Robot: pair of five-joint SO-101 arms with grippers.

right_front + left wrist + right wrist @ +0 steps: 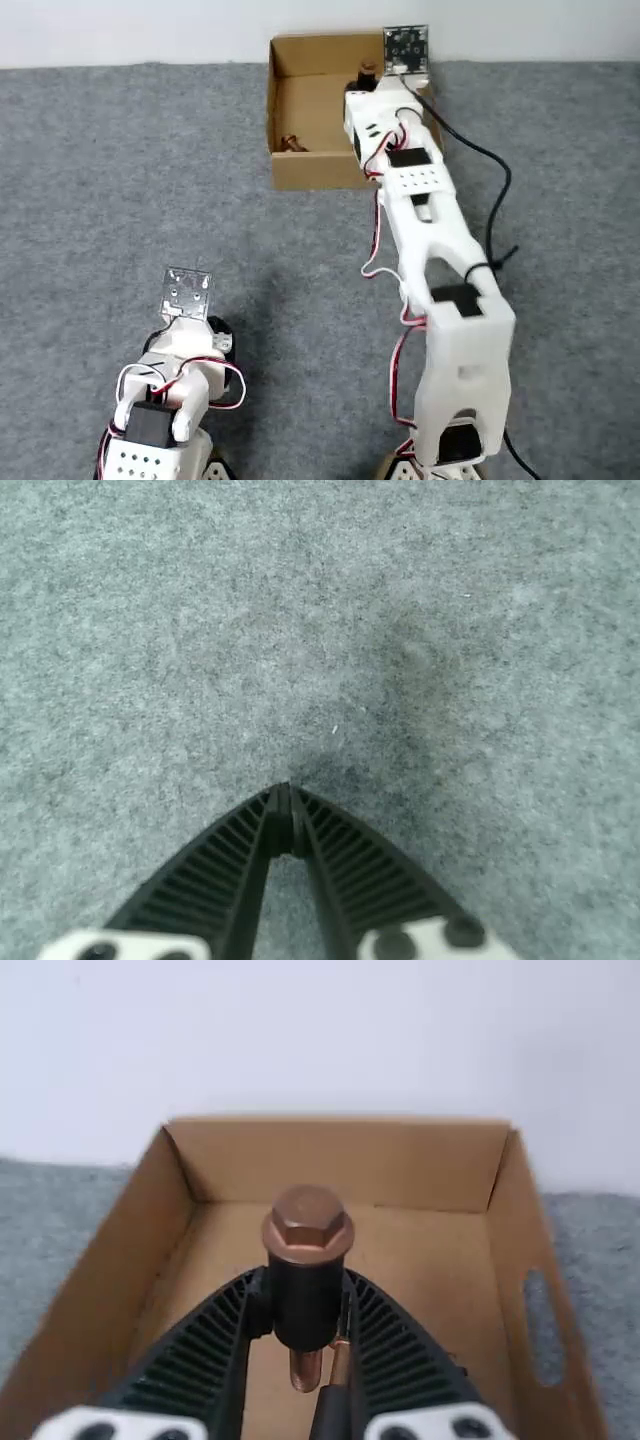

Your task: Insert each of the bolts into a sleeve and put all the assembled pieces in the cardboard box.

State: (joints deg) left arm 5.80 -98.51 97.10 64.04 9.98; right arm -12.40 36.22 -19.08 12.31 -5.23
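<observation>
My right gripper [300, 1310] is shut on an assembled piece [306, 1270]: a black sleeve with a copper hex-head bolt through it, held upright above the open cardboard box [440, 1165]. In the high view the right arm stretches to the box [290, 60] at the table's far side, and the bolt head [367, 72] shows at its tip. Another copper piece [292, 144] lies in the box's near left corner. My left gripper [288, 810] is shut with nothing in it, low over the grey carpet near the front left [186, 292].
Grey carpet [120, 180] covers the table, with a white wall behind the box. A black cable [495, 190] trails off the right arm toward the right.
</observation>
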